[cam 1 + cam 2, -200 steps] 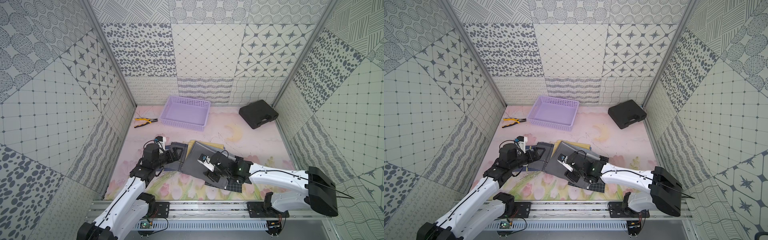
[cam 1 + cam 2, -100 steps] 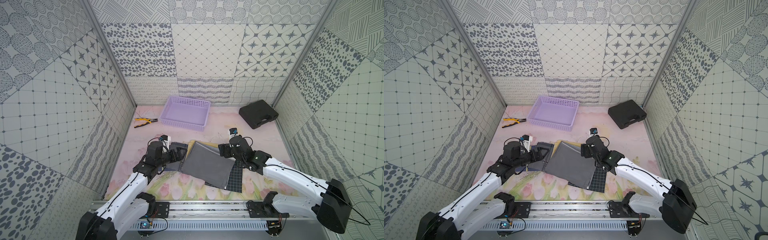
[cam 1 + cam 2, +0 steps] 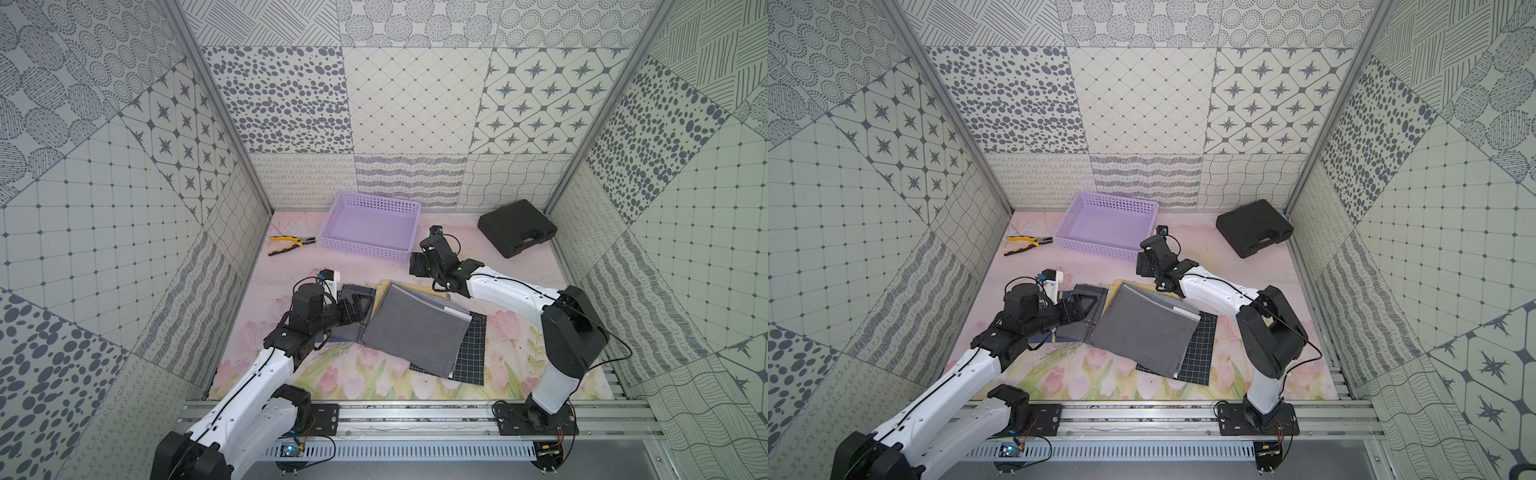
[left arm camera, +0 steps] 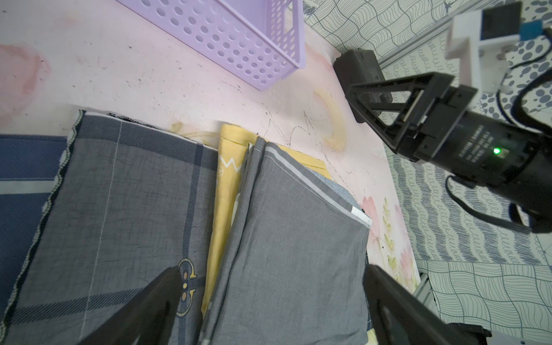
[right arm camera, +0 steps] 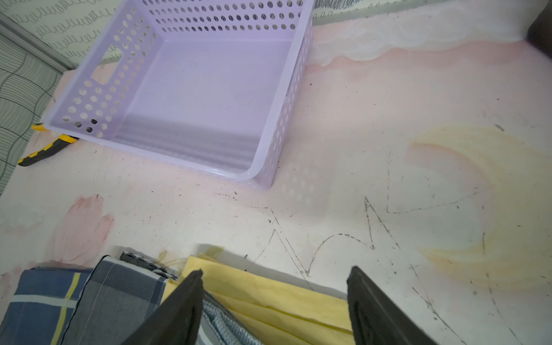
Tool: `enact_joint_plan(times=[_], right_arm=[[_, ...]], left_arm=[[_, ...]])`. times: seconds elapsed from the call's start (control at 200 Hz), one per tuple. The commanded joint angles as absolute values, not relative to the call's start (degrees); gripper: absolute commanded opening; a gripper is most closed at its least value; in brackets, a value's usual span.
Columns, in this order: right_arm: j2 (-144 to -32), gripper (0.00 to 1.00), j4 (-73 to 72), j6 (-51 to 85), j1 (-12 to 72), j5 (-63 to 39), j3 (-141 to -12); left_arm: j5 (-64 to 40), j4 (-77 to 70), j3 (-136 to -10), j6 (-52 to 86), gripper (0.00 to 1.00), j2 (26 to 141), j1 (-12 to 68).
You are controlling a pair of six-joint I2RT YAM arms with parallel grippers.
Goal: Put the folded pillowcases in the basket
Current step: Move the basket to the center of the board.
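The folded pillowcase (image 3: 415,328) (image 3: 1142,328) is plain grey and lies flat on top of a pile of folded cloths at the table's middle. My left gripper (image 3: 358,309) (image 4: 271,271) stands open at its left edge, fingers wide over the grey cloth, holding nothing. The right gripper (image 3: 415,268) (image 5: 274,271) is open and empty, raised over the pile's far edge, just short of the basket's near right corner. The lilac basket (image 3: 365,245) (image 3: 1096,245) (image 5: 268,143) stands empty at the back.
Under the pillowcase lie a yellow cloth (image 5: 268,298), a dark plaid cloth (image 4: 119,194) and a black grid cloth (image 3: 471,353). Yellow-handled pliers (image 3: 291,245) lie left of the basket. A black case (image 3: 515,226) sits at the back right.
My right arm has swung from over the front of the grey pillowcase to beyond the pile's far edge, near the basket. The left gripper has stayed beside the pile.
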State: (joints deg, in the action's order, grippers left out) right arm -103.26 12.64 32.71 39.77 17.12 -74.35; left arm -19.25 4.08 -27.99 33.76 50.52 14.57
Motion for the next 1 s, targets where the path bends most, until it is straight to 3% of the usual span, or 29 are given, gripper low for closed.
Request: enact_joint_plan(times=[0.0, 0.51, 0.996], right_arm=[[-107.5, 0.78, 10.9, 33.6, 39.1, 18.7, -79.8], [-124.9, 0.78, 19.0, 33.3, 37.0, 24.1, -99.8], [-122.5, 0.80, 23.5, 35.3, 32.4, 21.4, -94.6]], left_arm=[[-18.8, 3.4, -28.0, 32.1, 1.00, 50.4, 14.7], [-18.8, 3.4, -28.0, 32.3, 0.99, 50.3, 14.8], [-18.6, 3.9, -28.1, 32.3, 1.00, 50.0, 14.8]])
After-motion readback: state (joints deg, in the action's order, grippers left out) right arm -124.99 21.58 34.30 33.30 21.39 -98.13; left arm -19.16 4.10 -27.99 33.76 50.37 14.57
